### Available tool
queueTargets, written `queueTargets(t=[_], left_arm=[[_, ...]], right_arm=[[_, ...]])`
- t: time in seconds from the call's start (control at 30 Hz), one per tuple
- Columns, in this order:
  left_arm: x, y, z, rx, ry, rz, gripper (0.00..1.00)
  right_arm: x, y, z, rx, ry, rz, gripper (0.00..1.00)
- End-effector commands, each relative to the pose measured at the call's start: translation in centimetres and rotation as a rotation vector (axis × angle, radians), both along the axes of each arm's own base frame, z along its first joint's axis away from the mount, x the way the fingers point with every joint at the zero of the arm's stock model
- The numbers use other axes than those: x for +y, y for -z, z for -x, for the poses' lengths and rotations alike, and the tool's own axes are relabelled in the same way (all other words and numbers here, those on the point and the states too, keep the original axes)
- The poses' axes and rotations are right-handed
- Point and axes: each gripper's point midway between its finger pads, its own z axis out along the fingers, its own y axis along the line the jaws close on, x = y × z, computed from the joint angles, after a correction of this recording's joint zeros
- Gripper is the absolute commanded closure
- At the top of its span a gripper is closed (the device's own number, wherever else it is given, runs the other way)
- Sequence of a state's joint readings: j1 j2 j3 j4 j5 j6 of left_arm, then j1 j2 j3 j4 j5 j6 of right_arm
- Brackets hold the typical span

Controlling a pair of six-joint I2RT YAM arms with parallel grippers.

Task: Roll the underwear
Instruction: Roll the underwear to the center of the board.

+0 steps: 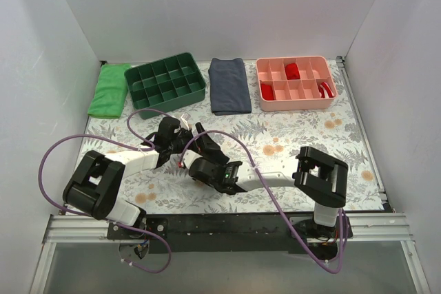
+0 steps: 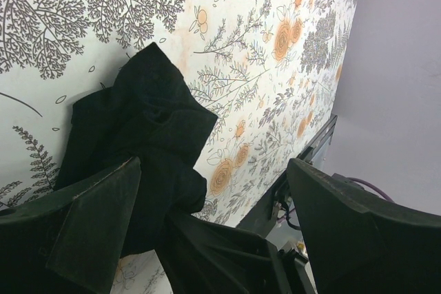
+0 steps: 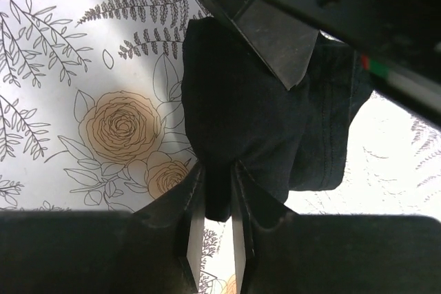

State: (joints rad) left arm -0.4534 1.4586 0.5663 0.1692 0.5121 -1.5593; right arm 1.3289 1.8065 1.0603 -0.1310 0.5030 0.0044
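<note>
The underwear (image 2: 148, 129) is a bunched heap of black fabric on the floral table, near the front middle (image 1: 196, 144). My right gripper (image 3: 217, 177) is shut on a fold at the edge of the underwear (image 3: 255, 115), and the cloth bulges out past its fingers. My left gripper (image 2: 210, 170) is open wide over the heap, one finger (image 2: 103, 204) beside the fabric and the other clear of it, holding nothing. In the top view both grippers (image 1: 180, 135) (image 1: 201, 160) meet over the cloth and hide most of it.
Along the back stand a green cloth (image 1: 110, 91), a green compartment tray (image 1: 167, 80), a folded navy-grey cloth (image 1: 229, 86) and a pink tray (image 1: 296, 100) with small red rolled garments (image 1: 292, 70). White walls close in both sides. The metal rail (image 1: 227, 224) marks the near edge.
</note>
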Motion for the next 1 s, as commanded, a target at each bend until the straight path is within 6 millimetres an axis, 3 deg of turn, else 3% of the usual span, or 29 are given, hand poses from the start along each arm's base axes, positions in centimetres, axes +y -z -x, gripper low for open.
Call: queueTargets(t=[0.0,0.1,0.23,0.57,0.77,0.97], left_arm=[[1.4,3.4,2.3,0.13,0.003,-0.097,0.1],[1.4,3.3,2.2,0.128,0.002,-0.095,0.09],[1.2,3.2,2.1,0.126,0.008,-0.09,0.07],[0.7,2.2,1.2,0.103,0.006,-0.072,0.02],[0.9,0.7,-0.4,0.061,-0.05,-0.09,0.02],[1.3,-0.2,-1.7,0.044,-0.096,-0.121,0.02]], right_arm=[[-1.2,3.0,2.7,0.207,0.007,-0.02,0.86],[-1.0,2.8,3.1,0.285,0.015,-0.097,0.94],[-0.9,2.3,3.2,0.356,0.033,-0.182,0.98],[-0.2,0.5,4.0,0.484,0.01,-0.315,0.99],[-1.6,0.9,3.6,0.525,0.078,-0.373,0.99],[-1.8,0.8,3.8,0.551,0.101,-0.41,0.99]])
